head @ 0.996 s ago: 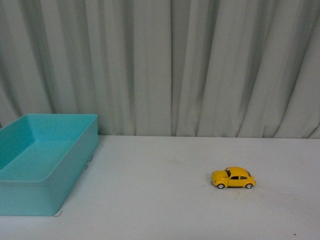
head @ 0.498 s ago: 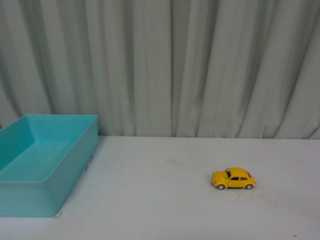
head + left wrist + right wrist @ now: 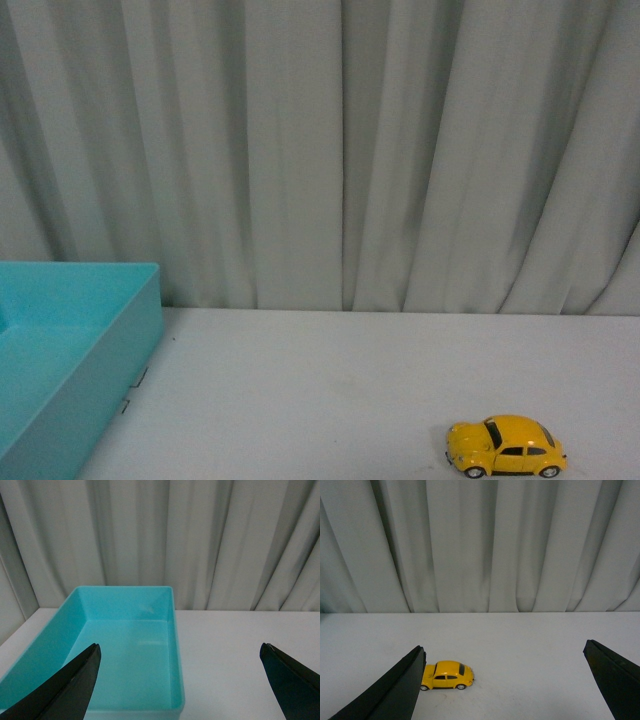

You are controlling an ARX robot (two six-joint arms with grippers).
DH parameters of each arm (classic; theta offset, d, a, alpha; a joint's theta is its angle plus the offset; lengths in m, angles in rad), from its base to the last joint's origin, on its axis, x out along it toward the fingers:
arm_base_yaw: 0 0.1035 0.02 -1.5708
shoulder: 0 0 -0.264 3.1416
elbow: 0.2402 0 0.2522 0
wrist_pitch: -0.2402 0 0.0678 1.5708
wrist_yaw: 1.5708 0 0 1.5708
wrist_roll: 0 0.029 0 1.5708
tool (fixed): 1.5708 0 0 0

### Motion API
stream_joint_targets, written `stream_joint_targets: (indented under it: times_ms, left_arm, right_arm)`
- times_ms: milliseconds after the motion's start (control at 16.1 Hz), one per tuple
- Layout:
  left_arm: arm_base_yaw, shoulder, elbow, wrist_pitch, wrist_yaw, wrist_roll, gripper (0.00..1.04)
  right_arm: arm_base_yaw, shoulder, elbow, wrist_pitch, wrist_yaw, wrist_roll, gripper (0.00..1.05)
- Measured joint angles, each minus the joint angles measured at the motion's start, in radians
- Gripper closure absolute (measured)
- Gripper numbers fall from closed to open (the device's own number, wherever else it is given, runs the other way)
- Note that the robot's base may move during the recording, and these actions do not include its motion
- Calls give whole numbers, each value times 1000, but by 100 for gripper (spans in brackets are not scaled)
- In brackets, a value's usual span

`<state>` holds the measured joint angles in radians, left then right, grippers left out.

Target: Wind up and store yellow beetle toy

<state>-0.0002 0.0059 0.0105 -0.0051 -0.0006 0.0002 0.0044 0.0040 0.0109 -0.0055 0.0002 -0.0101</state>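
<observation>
Since half a second ago your front view has shifted. The yellow beetle toy [image 3: 506,447] now looks larger and sits lower, near the bottom right corner. The turquoise bin [image 3: 70,295] has slid to the left edge, and more of the pleated grey curtain [image 3: 340,150] fills the view.

The toy is glossy and rounded, with black windows and silver hubs. It stands on its wheels on the matte white table [image 3: 330,390], well apart from the smooth plastic bin.

Your right gripper [image 3: 505,647] has its jaws spread wide; the toy lies ahead of them, close beside one dark tapered finger. Your left gripper [image 3: 178,650] is likewise spread, facing the bin's open inside.
</observation>
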Motion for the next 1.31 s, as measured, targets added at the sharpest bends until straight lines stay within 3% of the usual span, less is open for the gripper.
stream_joint_targets:
  times_ms: [685,747,871,933,996,1058,1182,1307]
  left_arm:
    - [0,0,0,2,0,0,7]
    - [0,0,0,2,-1,0,7]
    - [0,0,0,2,0,0,7]
    - [0,0,0,2,0,0,7]
    - [0,0,0,2,1,0,7]
    - [0,0,0,2,-2,0,7]
    - [0,0,0,2,0,0,7]
    - [0,0,0,2,0,0,7]
  right_arm:
    - [0,0,0,2,0,0,7]
    - [-53,20,14,-55,-118,49,7]
    - [-295,272,22,196,-419,146,7]
    - [-402,491,61,405,-528,156,7]
    - [-473,731,126,616,-570,162,7]
    - [-499,933,200,789,-577,174,7]
    - [-470,1288,361,1008,-577,169,7]
    - [-386,1523,536,958,-598,86,7]
